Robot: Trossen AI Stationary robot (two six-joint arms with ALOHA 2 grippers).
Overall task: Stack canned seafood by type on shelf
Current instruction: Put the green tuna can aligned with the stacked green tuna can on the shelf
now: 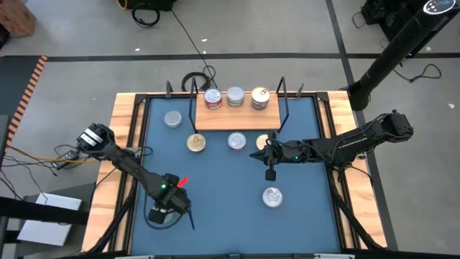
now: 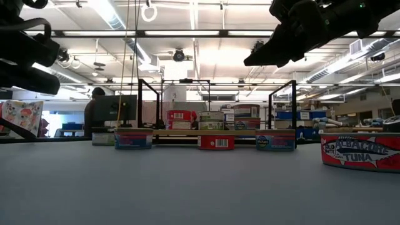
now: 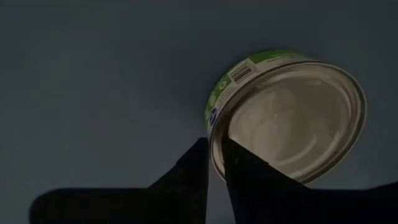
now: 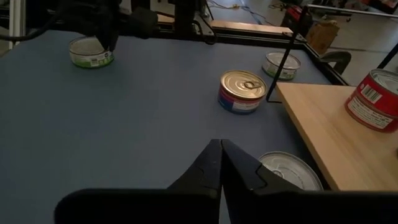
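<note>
Green-labelled tin (image 3: 286,112) half hidden behind left gripper (image 3: 214,158), fingers pinching its rim; right gripper (image 4: 221,155) closed, empty; six tins on shelf (image 1: 237,115).

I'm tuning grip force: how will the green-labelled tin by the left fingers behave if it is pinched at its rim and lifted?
The green-labelled tin looks rigid metal, so it probably won't deform. Its smooth shiny lid suggests it may slip from the left gripper, whose fingers straddle one rim edge. Held off-centre, it would likely tilt; flat and low, it should not roll.

Green-labelled tin (image 3: 286,115) partly behind left hand (image 3: 214,163), albacore tin (image 2: 362,152) cut by frame edge
</note>
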